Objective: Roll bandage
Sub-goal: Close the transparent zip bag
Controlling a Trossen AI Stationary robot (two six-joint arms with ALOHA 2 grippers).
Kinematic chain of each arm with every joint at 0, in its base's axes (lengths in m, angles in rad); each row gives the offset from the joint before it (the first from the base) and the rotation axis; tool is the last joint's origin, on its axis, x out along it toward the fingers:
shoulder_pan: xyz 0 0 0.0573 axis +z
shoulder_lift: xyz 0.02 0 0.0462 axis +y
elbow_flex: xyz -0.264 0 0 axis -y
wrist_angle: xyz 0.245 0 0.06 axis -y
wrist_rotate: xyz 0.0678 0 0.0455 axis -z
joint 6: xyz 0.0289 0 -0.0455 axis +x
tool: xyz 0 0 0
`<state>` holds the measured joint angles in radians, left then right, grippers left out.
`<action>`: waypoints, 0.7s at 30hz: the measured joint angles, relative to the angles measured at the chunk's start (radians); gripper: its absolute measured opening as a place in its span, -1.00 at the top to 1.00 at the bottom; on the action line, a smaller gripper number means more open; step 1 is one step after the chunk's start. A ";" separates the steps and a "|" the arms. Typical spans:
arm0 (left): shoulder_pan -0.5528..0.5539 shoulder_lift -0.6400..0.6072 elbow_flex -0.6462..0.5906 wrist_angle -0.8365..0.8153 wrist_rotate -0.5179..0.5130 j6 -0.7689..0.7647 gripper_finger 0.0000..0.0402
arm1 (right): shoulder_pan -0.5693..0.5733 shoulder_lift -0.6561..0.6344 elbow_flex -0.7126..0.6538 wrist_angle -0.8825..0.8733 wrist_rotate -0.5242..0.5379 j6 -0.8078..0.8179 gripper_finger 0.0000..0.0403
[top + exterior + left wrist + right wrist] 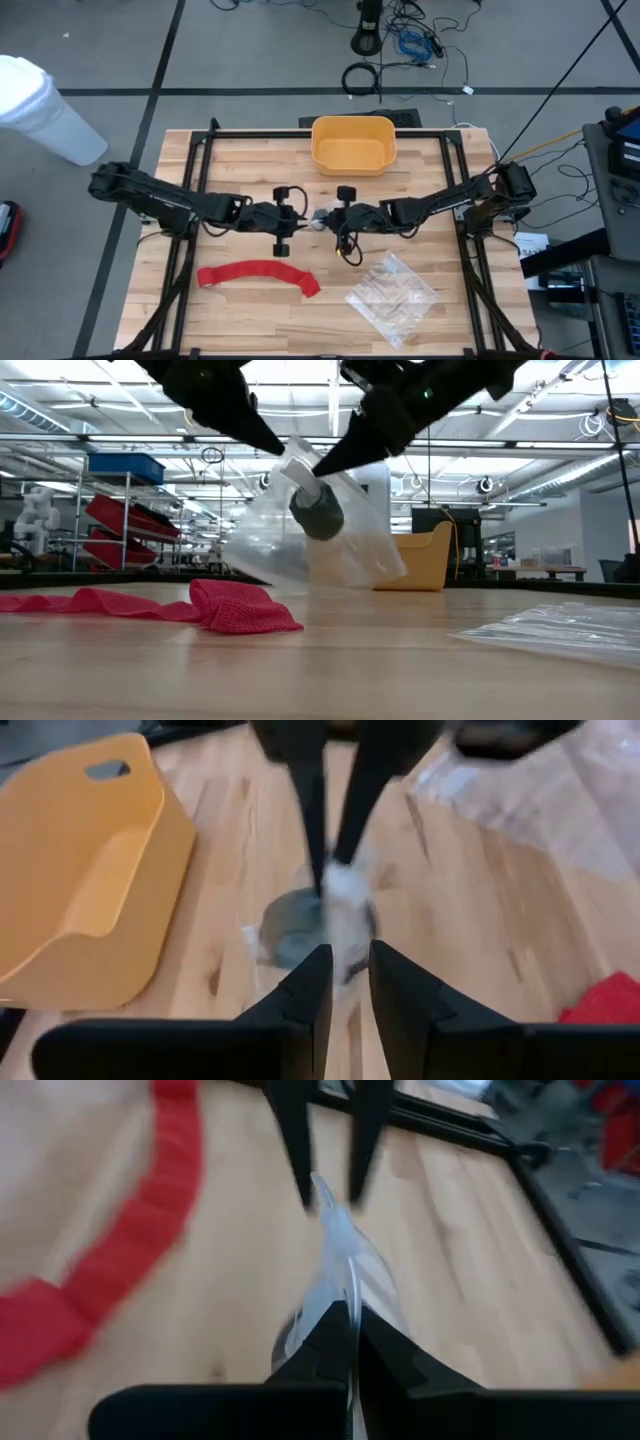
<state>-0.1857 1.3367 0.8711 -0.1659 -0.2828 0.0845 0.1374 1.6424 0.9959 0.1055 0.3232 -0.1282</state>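
Note:
The red bandage [260, 272] lies as a curved flat strip on the table, nearer the front edge than both grippers, and neither touches it; it also shows in the low view [235, 608] and in the right wrist view [140, 1220]. Above the table's middle, my right gripper [350, 1325] is shut on a clear plastic bag [300, 550] with a dark grey roll [318, 515] inside. My left gripper [350, 970] faces it, open, its fingers [300, 1150] on either side of the bag's upper corner [320, 1190]. My right gripper pinches an upper edge of the clear bag [338, 1275] between its two fingers. The fingers slant down from the table's right side. The bag hangs below them with the grey roll in it; whether its lower edge rests on the table, I cannot tell. My left gripper stands with its fingers about the bag's corner; whether a finger touches it, I cannot tell.
A yellow bin [353, 143] stands at the table's far edge, behind the grippers. A second clear plastic bag [392, 295] lies flat near the front right. Black frame rails [190, 200] run along the table's left and right sides.

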 joint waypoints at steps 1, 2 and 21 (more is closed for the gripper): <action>0.000 0.007 0.000 0.001 0.000 0.003 0.63 | 0.003 0.000 0.016 -0.015 -0.021 0.012 1.00; -0.001 0.010 0.000 0.002 0.000 0.006 0.63 | 0.007 0.000 0.033 -0.030 -0.041 0.023 1.00; -0.013 0.014 -0.001 0.071 0.090 0.079 0.97 | 0.020 -0.001 0.082 -0.102 -0.068 0.130 1.00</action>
<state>-0.1988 1.3506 0.8703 -0.0950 -0.1923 0.1635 0.1570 1.6417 1.0782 0.0035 0.2553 0.0013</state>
